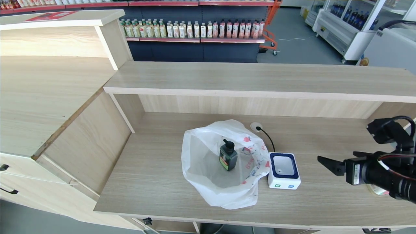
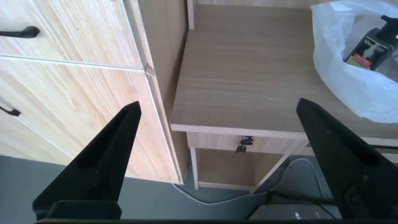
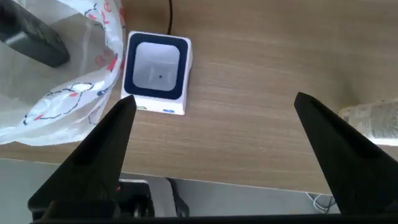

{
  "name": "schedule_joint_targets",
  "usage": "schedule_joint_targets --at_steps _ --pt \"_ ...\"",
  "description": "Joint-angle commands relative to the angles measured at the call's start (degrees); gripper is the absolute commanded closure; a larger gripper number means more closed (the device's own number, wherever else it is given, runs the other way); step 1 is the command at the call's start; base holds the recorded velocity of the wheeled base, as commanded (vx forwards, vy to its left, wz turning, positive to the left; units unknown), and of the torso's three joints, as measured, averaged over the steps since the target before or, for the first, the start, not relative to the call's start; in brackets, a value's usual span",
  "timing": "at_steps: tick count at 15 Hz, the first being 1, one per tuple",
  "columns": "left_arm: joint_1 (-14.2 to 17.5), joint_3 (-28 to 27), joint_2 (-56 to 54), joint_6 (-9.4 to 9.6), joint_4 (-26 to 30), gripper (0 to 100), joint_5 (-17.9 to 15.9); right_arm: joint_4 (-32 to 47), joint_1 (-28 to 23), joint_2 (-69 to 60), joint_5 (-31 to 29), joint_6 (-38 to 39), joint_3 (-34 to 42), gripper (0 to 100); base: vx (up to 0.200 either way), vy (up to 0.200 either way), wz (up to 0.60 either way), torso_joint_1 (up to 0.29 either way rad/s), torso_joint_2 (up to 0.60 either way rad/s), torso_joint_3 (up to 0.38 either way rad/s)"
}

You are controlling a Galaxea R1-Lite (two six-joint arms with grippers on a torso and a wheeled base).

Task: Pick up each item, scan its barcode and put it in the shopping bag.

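Bottle (image 1: 228,156) inside bag (image 1: 208,177) on bench (image 1: 152,182); scanner (image 1: 283,170) just beside bag, cable (image 1: 268,138) behind. Right gripper (image 3: 214,102) released, empty, above bench beside scanner. Left gripper (image 2: 219,107) released near drawers (image 2: 56,93).

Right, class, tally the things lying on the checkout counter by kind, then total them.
Shopping bag: 1
Pump bottle, inside the bag: 1
Barcode scanner: 1
Pale item right of the scanner, kind unclear: 1
Total: 4
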Motion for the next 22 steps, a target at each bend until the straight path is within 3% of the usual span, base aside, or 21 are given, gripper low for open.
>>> schedule_joint_targets --at_steps 1,4,6,9,10,14,22 --pt "-0.08 0.00 -0.02 0.00 0.00 0 0.01 10.95 -4.55 -15.05 -4.94 3.22 1.46 0 0.000 0.000 0.00 0.000 0.00 0.000" --pt "-0.08 0.00 -0.02 0.00 0.00 0 0.01 8.58 -3.14 -25.77 -4.14 5.59 11.83 0 0.000 0.000 0.00 0.000 0.00 0.000" --pt "-0.08 0.00 -0.02 0.00 0.00 0 0.01 8.40 -3.41 -41.77 -3.88 4.89 23.79 0 0.000 0.000 0.00 0.000 0.00 0.000" --pt "0.00 0.00 -0.02 0.00 0.00 0 0.01 23.87 -7.18 -62.60 -2.04 4.27 24.14 0 0.000 0.000 0.00 0.000 0.00 0.000" --pt "0.00 0.00 -0.02 0.00 0.00 0 0.01 30.11 -10.79 -70.15 -0.45 5.15 24.14 0 0.000 0.000 0.00 0.000 0.00 0.000" --pt "0.00 0.00 -0.02 0.00 0.00 0 0.01 30.82 -9.47 -76.04 0.69 4.89 24.14 0 0.000 0.000 0.00 0.000 0.00 0.000" --pt "-0.08 0.00 -0.02 -0.44 0.00 0 0.01 30.82 -9.38 -76.13 0.78 4.98 24.14 0 0.000 0.000 0.00 0.000 0.00 0.000"
